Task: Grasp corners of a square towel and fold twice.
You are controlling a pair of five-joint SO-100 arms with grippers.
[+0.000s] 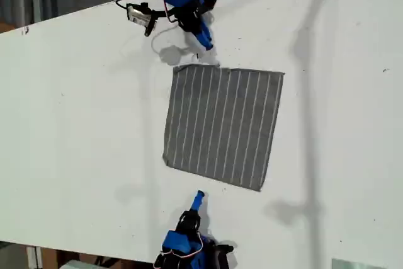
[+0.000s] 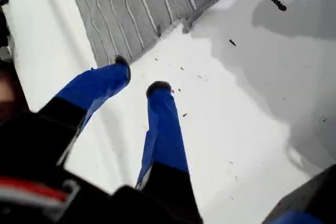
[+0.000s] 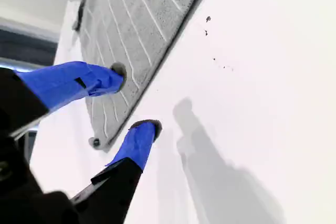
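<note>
My first gripper [image 2: 139,80]: blue fingers [image 2: 164,129], dark pads at tips, black body behind. My second gripper [image 3: 137,98]: same blue fingers [image 3: 71,80], dark tips, black mount. Exterior view: both arms blue housings, black brackets, red-white wires; silver-black camera module [image 1: 140,16] on black cable.

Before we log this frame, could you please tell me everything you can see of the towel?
The towel is a grey, soft-looking square cloth with thin parallel white stripes and a hemmed edge. It lies spread flat and unfolded on the white table, turned slightly askew, near the middle of the exterior view. Both open end effectors hover near its edge: my first gripper by one corner, my second gripper straddling the hem. Whether either touches the cloth cannot be told.
</note>
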